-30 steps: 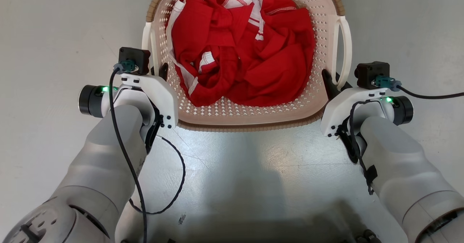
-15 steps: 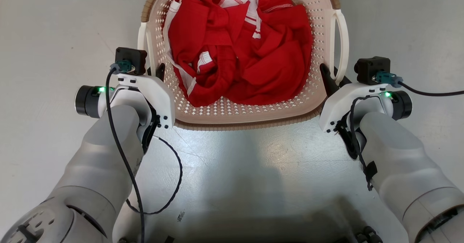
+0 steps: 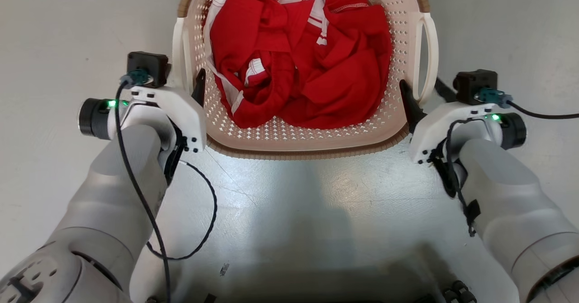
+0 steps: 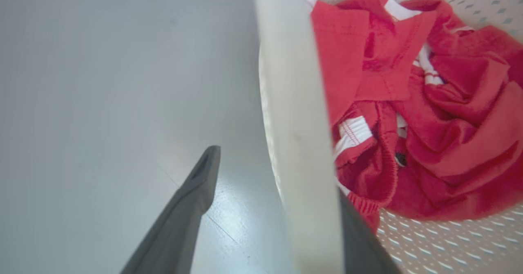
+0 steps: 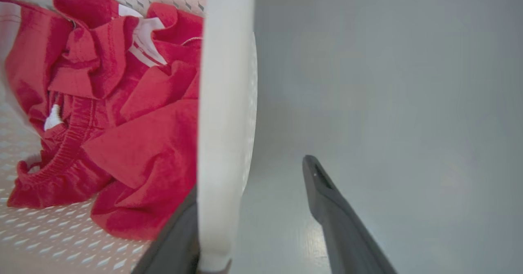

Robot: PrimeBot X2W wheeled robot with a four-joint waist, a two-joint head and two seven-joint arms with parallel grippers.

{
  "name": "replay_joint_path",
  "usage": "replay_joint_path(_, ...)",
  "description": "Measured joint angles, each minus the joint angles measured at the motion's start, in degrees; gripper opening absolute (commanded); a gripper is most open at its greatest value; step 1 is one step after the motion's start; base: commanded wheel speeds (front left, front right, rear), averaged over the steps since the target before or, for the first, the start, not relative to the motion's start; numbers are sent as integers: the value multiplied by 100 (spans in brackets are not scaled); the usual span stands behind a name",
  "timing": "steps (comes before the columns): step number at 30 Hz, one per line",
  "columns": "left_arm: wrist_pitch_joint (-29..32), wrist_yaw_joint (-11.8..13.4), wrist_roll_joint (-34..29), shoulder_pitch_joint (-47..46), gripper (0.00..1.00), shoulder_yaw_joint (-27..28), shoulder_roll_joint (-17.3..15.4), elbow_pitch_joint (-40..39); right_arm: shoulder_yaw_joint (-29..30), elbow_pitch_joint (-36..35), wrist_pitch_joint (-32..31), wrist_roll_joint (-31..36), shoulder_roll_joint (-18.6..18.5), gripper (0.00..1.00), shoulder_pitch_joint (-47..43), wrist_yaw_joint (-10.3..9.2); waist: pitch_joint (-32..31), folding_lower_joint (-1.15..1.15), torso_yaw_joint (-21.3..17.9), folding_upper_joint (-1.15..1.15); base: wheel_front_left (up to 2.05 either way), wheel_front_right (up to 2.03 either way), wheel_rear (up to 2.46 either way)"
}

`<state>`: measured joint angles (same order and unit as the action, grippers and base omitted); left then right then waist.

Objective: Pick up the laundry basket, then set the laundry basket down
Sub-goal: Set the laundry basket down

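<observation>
The laundry basket (image 3: pixel 298 136), cream and perforated with a brown rim, sits on the grey floor and holds crumpled red clothes (image 3: pixel 303 59). My left gripper (image 3: pixel 184 79) is open astride the basket's left white handle (image 3: pixel 177 45). In the left wrist view the handle (image 4: pixel 294 122) runs between the two dark fingers (image 4: pixel 192 212), close to the inner one. My right gripper (image 3: pixel 420 85) is open astride the right handle (image 3: pixel 429 54). In the right wrist view that handle (image 5: pixel 224 122) lies against the inner finger, and the outer finger (image 5: pixel 339 221) stands well apart.
Bare grey floor (image 3: pixel 289 212) surrounds the basket on all sides. Black cables (image 3: pixel 199 230) hang from both wrists. The dark top of my own base (image 3: pixel 316 289) shows at the bottom edge.
Both grippers have opened: the outer fingers have swung away from the handles. My left wrist has shifted outward and up the view. The basket has stayed nearly in place.
</observation>
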<state>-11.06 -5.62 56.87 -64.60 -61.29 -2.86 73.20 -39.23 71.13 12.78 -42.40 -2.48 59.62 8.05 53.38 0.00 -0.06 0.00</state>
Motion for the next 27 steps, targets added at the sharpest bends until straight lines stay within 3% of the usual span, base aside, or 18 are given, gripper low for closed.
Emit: replay_joint_path(27,-324,0,-41,0,100,29,11,-113,-83,-299,147,-103,-108,100,0,-33,14,0,31,0,0,0,0)
